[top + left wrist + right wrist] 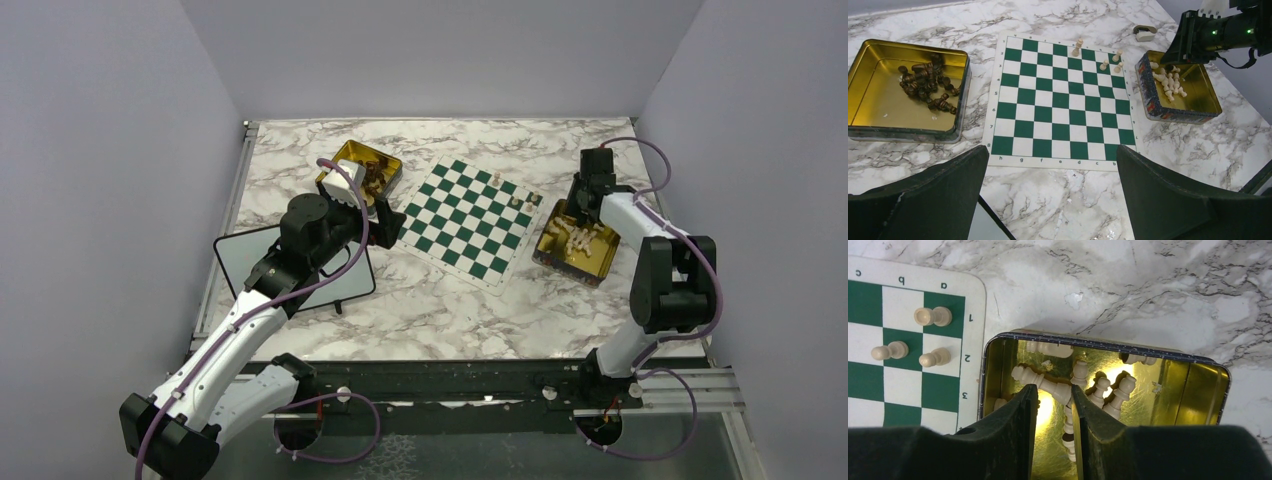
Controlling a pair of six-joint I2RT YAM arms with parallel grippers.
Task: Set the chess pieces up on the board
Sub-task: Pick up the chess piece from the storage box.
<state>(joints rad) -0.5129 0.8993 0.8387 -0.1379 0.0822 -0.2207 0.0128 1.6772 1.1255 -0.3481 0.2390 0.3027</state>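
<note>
The board is being shown just ahead of the left end effector, whose jaws are being held wide apart. Three pale chess pieces are standing at the board's far right corner. In a gold tin ahead-left dark pieces are being held; in a second tin ahead-right, loose pale pieces.

The top external view looks down over the whole table. The left wrist view faces the board from mid distance. The right wrist view sits close above a gold tin, sharing the board's corner.
</note>
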